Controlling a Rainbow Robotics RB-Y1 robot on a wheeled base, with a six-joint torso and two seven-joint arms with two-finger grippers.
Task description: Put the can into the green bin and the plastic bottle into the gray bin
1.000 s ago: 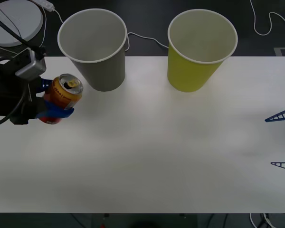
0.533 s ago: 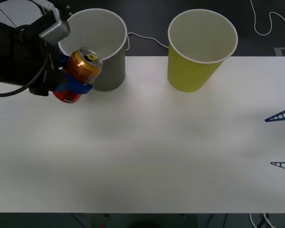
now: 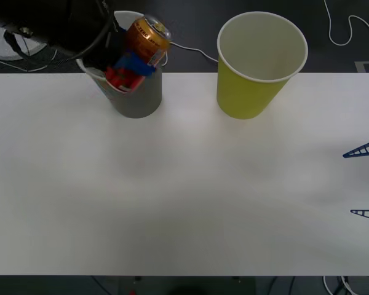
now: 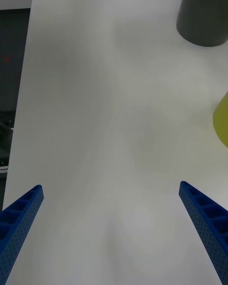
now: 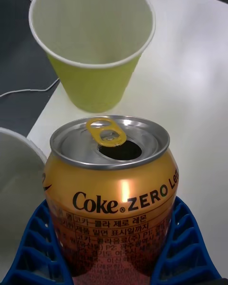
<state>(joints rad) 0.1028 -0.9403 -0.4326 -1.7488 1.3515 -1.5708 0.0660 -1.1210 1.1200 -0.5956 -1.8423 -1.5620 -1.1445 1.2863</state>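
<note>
My left gripper (image 3: 130, 66) is shut on the red-orange can (image 3: 146, 38) and holds it tilted, in the air over the rim of the gray bin (image 3: 136, 99). In the left wrist view the can (image 5: 109, 190) sits between the blue fingers (image 5: 35, 251), its open gold top facing the green bin (image 5: 90, 52), with the gray bin's rim (image 5: 21, 145) beside it. The green bin (image 3: 258, 67) stands upright to the right of the gray one. My right gripper (image 3: 364, 182) rests open at the table's right edge, nothing in it. The plastic bottle is out of view.
The white table (image 3: 172, 196) stretches bare in front of both bins. Cables (image 3: 347, 27) and a round white object (image 3: 6, 34) lie on the dark floor beyond the far edge. From the right wrist, the gray bin (image 4: 202, 14) and green bin (image 4: 221, 126) stand far ahead.
The left arm has lifted the can from beside the gray bin's left side, up and to the right, to above the bin's rim. The right arm has not moved.
</note>
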